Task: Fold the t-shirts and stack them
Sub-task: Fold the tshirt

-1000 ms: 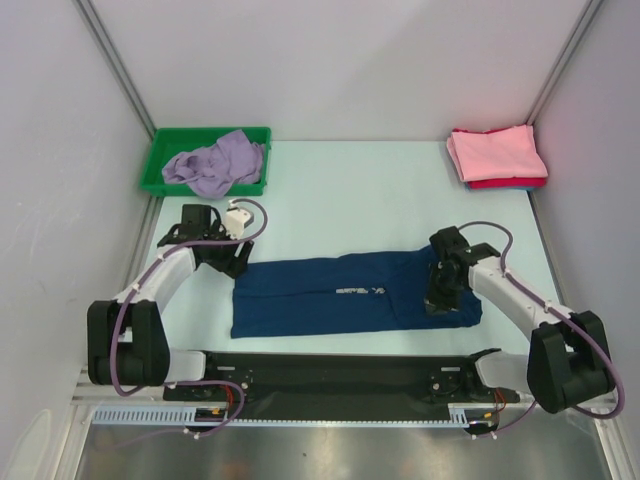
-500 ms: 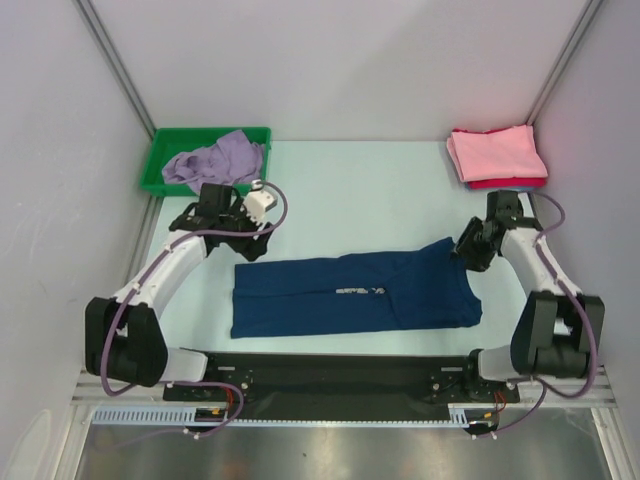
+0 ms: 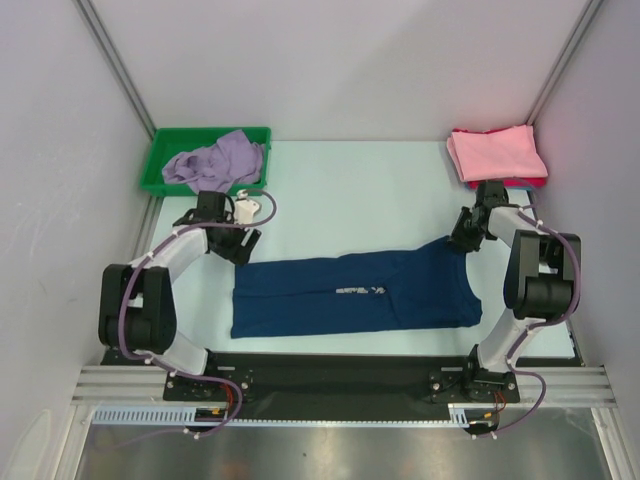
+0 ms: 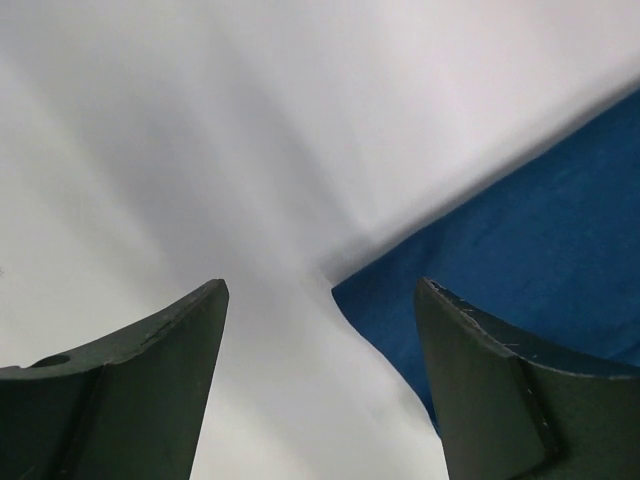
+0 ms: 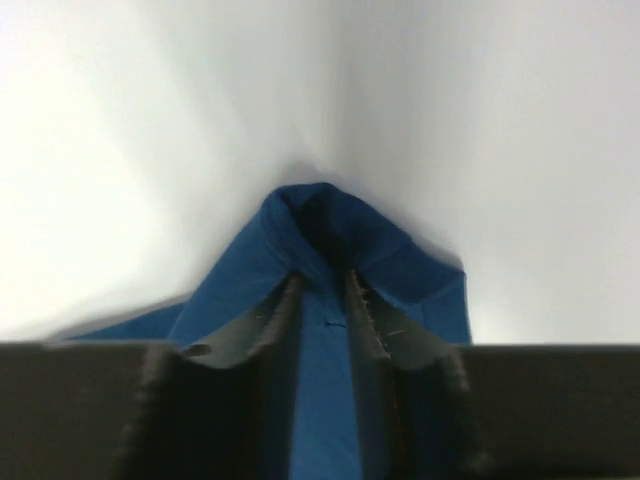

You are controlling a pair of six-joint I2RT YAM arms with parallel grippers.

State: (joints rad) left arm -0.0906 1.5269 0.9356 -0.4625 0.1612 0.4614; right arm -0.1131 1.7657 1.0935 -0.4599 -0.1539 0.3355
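The navy blue t-shirt [image 3: 300, 295] lies as a long folded strip across the near middle of the pale surface [image 3: 350, 195], with its small pale print facing up. The right hand [image 3: 463, 240] is down at the strip's far right corner. Its fingers are nearly together, pinching a fold of blue cloth that peaks up off the surface. The left hand [image 3: 237, 247] sits low by the far left corner, spread wide and gripping nothing, with the corner's tip between its fingers. A lavender t-shirt [image 3: 215, 160] is crumpled in the green bin [image 3: 205, 131] at far left. Pink folded t-shirts [image 3: 495, 153] are stacked at far right over a red folded t-shirt [image 3: 505, 183].
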